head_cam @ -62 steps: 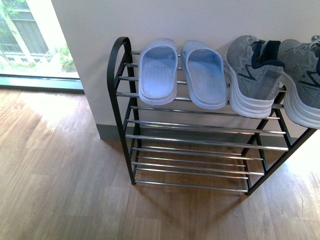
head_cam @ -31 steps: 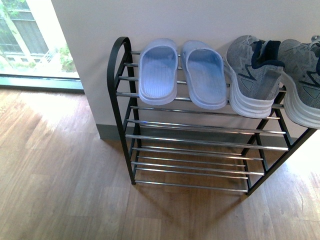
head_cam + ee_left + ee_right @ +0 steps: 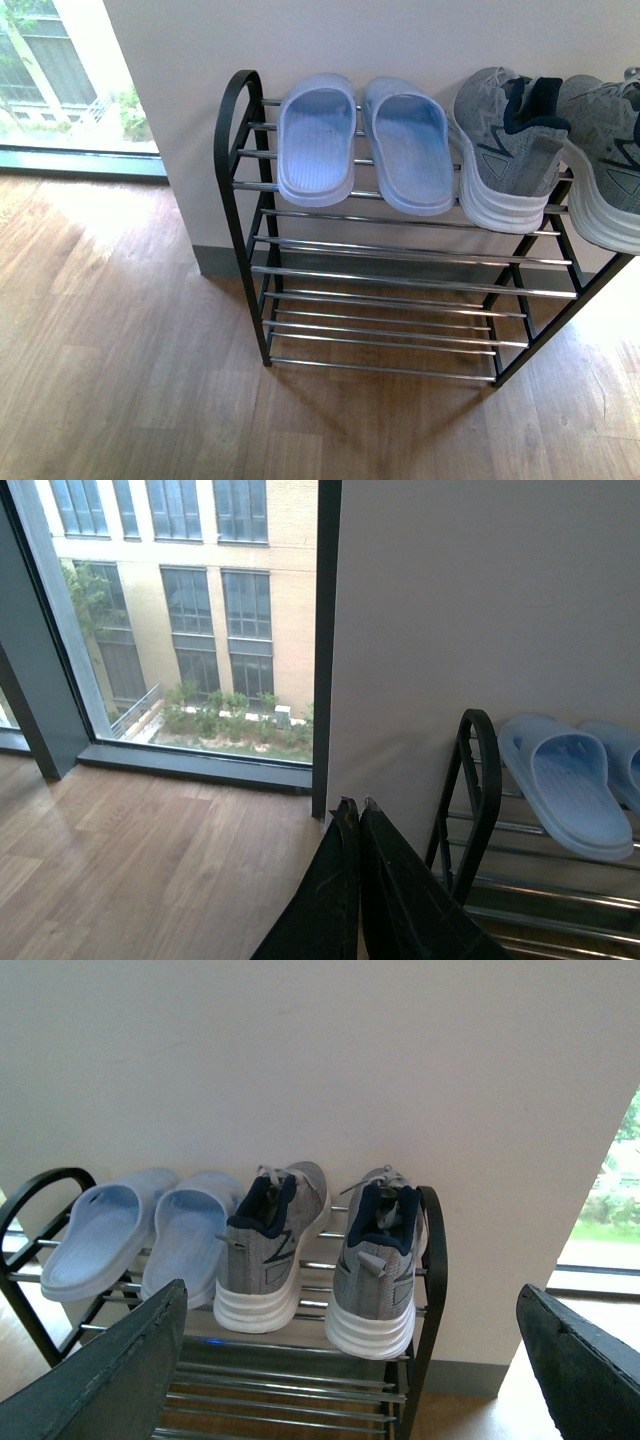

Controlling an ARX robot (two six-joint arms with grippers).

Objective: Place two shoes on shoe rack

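Beyond the spread right tool [image 3: 350,1360], sneakers [image 3: 320,1250].

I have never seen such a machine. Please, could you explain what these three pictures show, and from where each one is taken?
This is a two-armed robot. One camera sits on its body; one sits on each wrist. The body view shows a shoe rack on a wooden floor, with two pale blue slides and two grey sneakers on its top shelf. The left wrist view shows the left gripper, fingers pressed together, holding nothing. The right wrist view shows the right gripper, fingers wide apart, also empty, facing the rack.
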